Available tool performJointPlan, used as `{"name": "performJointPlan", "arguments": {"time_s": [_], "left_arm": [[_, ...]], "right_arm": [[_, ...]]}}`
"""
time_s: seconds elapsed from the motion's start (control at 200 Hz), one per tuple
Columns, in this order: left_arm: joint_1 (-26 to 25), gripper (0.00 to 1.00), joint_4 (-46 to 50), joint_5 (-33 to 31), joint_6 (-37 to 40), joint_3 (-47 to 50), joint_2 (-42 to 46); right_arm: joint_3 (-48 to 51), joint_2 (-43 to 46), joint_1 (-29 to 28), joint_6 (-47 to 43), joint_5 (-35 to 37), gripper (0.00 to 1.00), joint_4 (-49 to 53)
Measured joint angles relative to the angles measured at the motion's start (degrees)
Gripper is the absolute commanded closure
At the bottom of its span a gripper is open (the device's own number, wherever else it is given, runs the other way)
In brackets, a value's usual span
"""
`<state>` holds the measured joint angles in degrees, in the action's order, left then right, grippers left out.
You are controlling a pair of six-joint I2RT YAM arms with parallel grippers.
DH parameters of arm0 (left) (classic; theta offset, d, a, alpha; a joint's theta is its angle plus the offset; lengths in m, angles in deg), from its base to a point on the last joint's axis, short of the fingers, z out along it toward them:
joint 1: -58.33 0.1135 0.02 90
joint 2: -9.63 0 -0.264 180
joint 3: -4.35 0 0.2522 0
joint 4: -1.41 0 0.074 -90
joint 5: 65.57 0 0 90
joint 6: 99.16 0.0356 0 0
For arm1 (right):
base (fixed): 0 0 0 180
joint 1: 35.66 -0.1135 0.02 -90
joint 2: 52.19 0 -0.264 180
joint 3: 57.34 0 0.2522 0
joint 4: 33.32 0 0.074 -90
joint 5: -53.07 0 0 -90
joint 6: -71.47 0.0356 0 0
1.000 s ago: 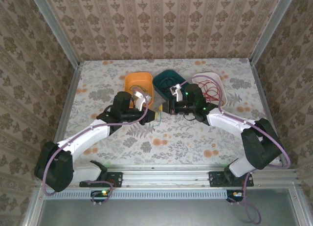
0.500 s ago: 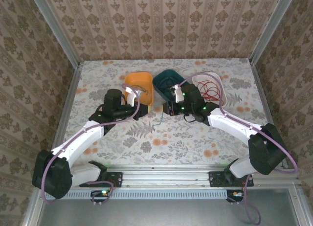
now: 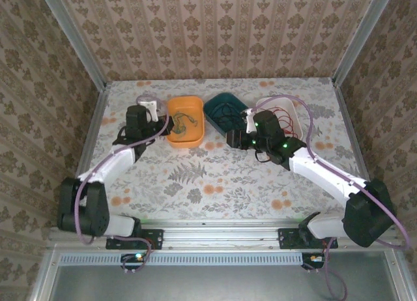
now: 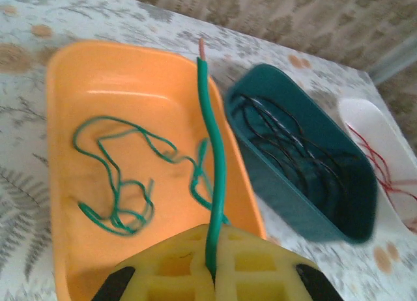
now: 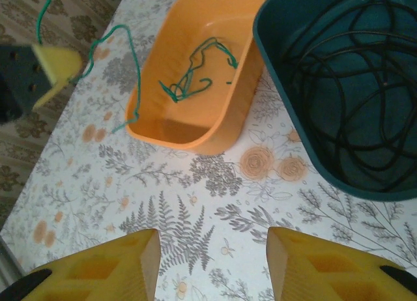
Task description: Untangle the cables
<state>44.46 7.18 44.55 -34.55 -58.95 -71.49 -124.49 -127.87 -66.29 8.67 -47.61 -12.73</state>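
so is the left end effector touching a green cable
Touching. The left wrist view shows one green cable pinched in the shut left end effector, sticking up from it over the orange bin.

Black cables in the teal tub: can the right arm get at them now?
Probably yes: the right gripper is open and empty, hovering beside the teal tub, whose top is open, with nothing over the black cables.

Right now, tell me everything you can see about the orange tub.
The orange tub is a shallow dish, rectangular with rounded corners, and looks like smooth plastic. It sits upright on the flowered table, close beside the dark teal tub. A thin green cable lies in loose squiggles on its floor.
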Motion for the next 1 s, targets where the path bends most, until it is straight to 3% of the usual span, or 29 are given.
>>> {"name": "performJointPlan", "arguments": {"time_s": [0.035,0.1,0.14,0.19,0.27,0.415,0.535,0.64,0.825,0.915,0.945,0.965,1.0], "left_arm": [[0.07,0.84,-0.66,-0.61,-0.09,-1.53,-2.36],[0.09,0.46,-1.64,-1.33,-0.33,-4.66,-6.88],[0.07,0.29,-2.10,-1.44,-0.37,-6.54,-9.44],[-0.09,0.14,-2.19,-1.73,-0.35,-8.37,-11.76],[-0.81,0.03,-1.62,-2.78,0.39,-10.34,-13.38],[-4.31,0.00,0.57,-7.69,3.30,-11.13,-10.36],[-5.33,0.00,2.89,-14.14,3.37,-7.61,-1.75],[-2.23,0.00,6.64,-21.33,1.46,-2.10,8.31],[8.07,0.00,18.27,-34.25,-2.60,7.41,21.77],[11.89,0.00,23.06,-39.69,-3.54,10.91,24.57],[12.92,0.00,24.00,-40.96,-3.58,11.80,24.90],[13.68,0.00,24.52,-41.90,-3.56,12.37,24.90],[14.60,0.00,25.14,-43.23,-3.58,13.07,24.65]], "right_arm": [[0.42,0.11,0.00,-0.09,0.33,0.52,0.35],[1.20,0.50,0.00,-0.11,1.07,0.52,1.29],[1.73,0.85,0.02,-0.09,1.55,0.52,1.81],[2.36,1.55,0.35,-0.07,2.49,0.51,2.51],[3.34,3.13,1.11,-0.02,4.04,0.51,3.15],[5.42,6.82,4.83,0.63,7.76,0.50,4.44],[6.99,9.86,9.53,1.99,13.00,0.50,7.17],[8.68,12.87,13.73,3.41,18.91,0.45,10.36],[15.39,19.89,19.89,4.48,30.42,0.35,14.80],[20.24,24.02,19.96,3.39,37.38,0.24,13.49],[22.43,25.57,19.74,2.40,39.67,0.17,11.37],[24.26,26.77,19.58,1.16,41.31,0.03,9.51],[27.10,28.37,19.41,-0.22,43.63,0.00,6.10]]}}
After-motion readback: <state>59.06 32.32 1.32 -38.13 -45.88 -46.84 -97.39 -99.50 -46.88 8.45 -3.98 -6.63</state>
